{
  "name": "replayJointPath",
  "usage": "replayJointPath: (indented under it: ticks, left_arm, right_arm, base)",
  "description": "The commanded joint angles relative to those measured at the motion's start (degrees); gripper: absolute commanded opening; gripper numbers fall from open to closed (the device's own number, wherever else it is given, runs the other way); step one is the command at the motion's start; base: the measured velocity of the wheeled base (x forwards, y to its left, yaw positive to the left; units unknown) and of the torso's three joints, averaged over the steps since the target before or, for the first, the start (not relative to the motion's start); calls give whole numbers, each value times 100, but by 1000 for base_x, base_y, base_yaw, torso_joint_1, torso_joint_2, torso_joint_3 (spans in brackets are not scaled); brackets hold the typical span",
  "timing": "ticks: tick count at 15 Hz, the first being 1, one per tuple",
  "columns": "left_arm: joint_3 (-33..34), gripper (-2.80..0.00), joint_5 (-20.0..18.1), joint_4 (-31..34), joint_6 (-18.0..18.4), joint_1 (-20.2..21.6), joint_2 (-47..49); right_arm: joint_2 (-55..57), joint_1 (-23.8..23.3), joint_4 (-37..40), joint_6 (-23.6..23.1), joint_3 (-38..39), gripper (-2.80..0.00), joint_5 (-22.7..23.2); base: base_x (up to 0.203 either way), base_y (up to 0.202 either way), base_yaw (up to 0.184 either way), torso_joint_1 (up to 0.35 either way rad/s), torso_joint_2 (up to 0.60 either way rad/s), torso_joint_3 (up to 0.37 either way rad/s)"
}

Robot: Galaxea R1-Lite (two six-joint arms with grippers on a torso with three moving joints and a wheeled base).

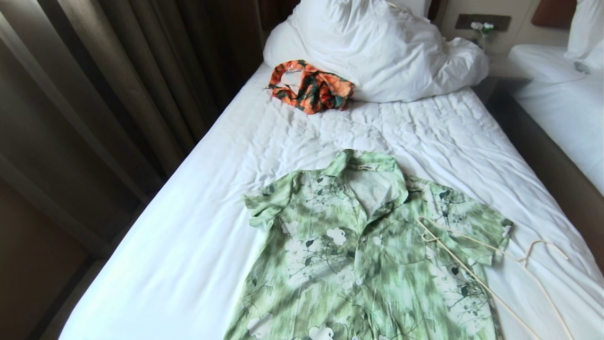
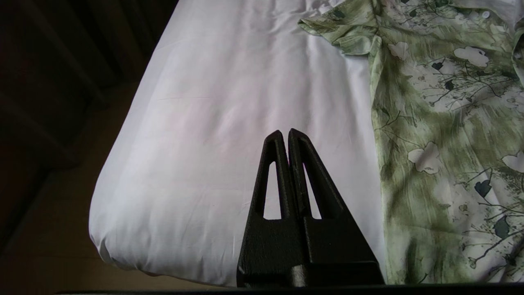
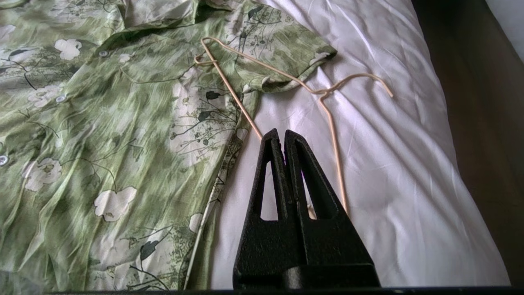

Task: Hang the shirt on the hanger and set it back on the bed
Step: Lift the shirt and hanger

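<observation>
The green floral shirt (image 1: 363, 255) lies flat and face up on the bed (image 1: 188, 226), collar toward the pillows. The cream wire hanger (image 1: 476, 274) rests across the shirt's right sleeve and the sheet beside it, hook pointing toward the bed's right edge. Neither arm shows in the head view. My left gripper (image 2: 285, 132) is shut and empty above bare sheet, left of the shirt (image 2: 442, 123). My right gripper (image 3: 281, 132) is shut and empty above the sheet, just short of the hanger (image 3: 327, 106), with the shirt (image 3: 102, 123) alongside.
An orange-and-green garment (image 1: 309, 87) lies crumpled against the white duvet (image 1: 377, 47) at the head. Dark curtains (image 1: 118, 71) hang along the left. A second bed (image 1: 561, 104) stands right, across a narrow gap. A nightstand sits between the beds.
</observation>
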Motion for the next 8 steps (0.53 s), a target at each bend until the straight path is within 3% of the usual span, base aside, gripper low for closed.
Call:
replayJointPath:
  ticks: [1, 5, 8]
  left_arm:
    - [0, -280, -4, 1, 2, 0, 7]
    - [0, -280, 2, 1, 2, 0, 7]
    - [0, -280, 4, 1, 2, 0, 7]
  right_arm:
    - [28, 4, 68, -6, -253, -280, 7]
    - [384, -1, 898, -6, -1358, -280, -4]
    - [1179, 5, 924, 37, -1747, -280, -18]
  base:
    - [0, 0, 0, 0, 0, 0]
    - [0, 0, 0, 0, 0, 0]
    - [0, 0, 0, 0, 0, 0]
